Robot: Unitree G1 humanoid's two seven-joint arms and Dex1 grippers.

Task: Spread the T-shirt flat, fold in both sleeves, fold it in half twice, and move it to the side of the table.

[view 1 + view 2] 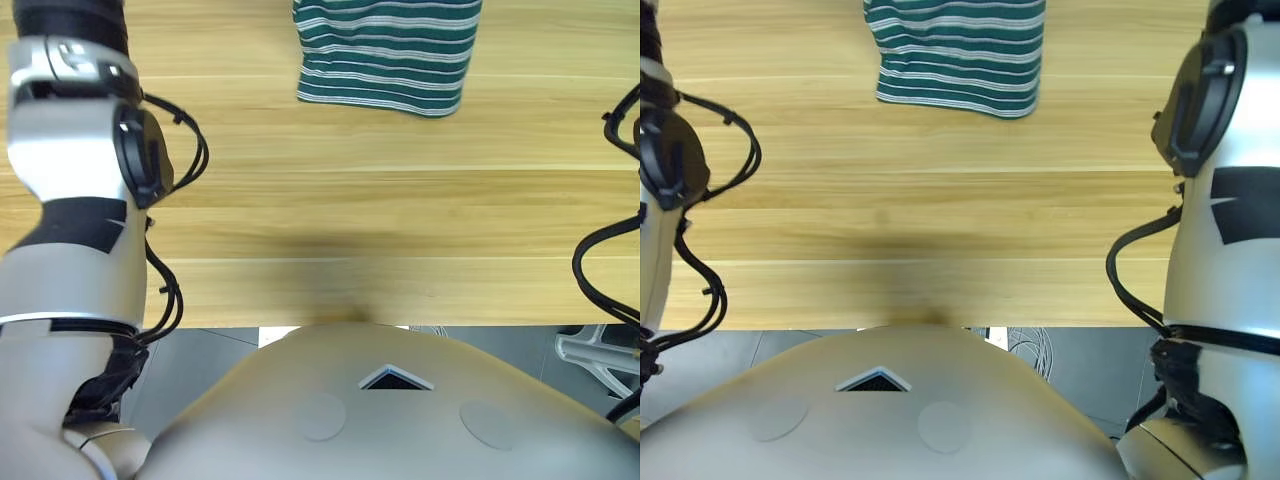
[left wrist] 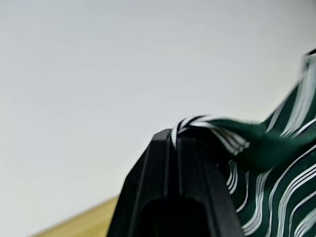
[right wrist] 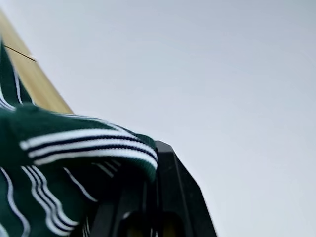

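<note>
Left eye view: the T-shirt (image 1: 388, 50), dark green with thin white stripes, is over the far part of the table (image 1: 400, 220), about midway between its left and right edges. Its lower hem faces the near edge, and the garment runs out of the picture at the top. Whether the hem rests on the wooden surface or hangs just above it cannot be determined. The near half of the table shows bare wood grain.

Left wrist view: the left gripper (image 2: 174, 142) has its two black fingers pressed together, with a striped edge of the fabric pinched at their tips. The cloth falls away to one side of the fingers. A pale wall lies behind, and a strip of table wood shows below.

Right wrist view: the right gripper (image 3: 159, 157) is likewise clamped on the shirt. A banded hem wraps over its fingertips and the fabric drapes down beside them. A table edge and the same pale wall lie beyond.
</note>
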